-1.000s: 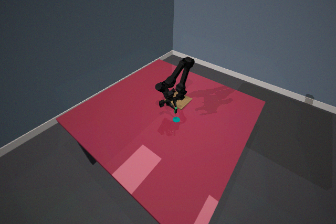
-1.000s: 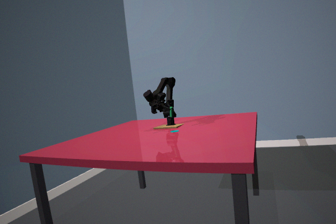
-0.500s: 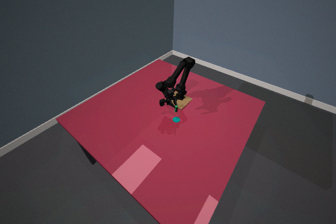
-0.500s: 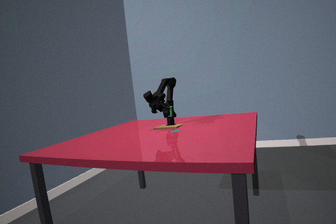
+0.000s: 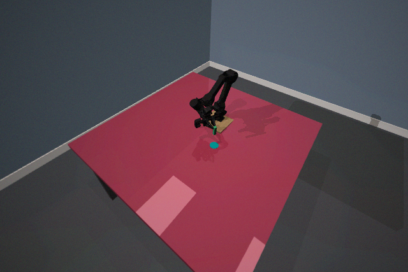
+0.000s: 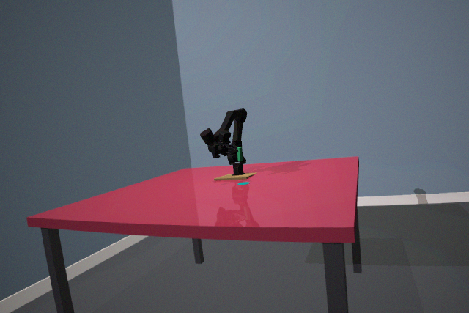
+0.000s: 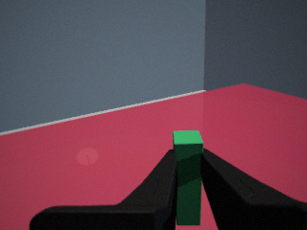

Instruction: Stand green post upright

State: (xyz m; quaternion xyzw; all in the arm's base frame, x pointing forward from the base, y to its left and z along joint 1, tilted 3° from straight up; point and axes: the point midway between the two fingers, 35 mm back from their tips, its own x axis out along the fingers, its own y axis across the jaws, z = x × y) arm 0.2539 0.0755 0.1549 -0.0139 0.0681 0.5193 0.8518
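Note:
The green post [image 5: 214,130] [image 6: 239,155] [image 7: 188,201] is held in the air, close to upright in the exterior view. My gripper [image 5: 214,127] [image 6: 238,149] [image 7: 186,155] is shut on the post, with one finger on each side of it in the wrist view. The cyan circle [image 5: 213,145] [image 6: 243,183] lies flat on the red table. The post's lower end is well above the table in the exterior view. The circle does not show in the wrist view.
The arm's base stands on a tan board [image 5: 226,124] [image 6: 223,179] on the red table [image 5: 263,164] [image 6: 151,203], behind the circle. Pale patches of light [image 5: 166,204] lie on the table toward its near edge.

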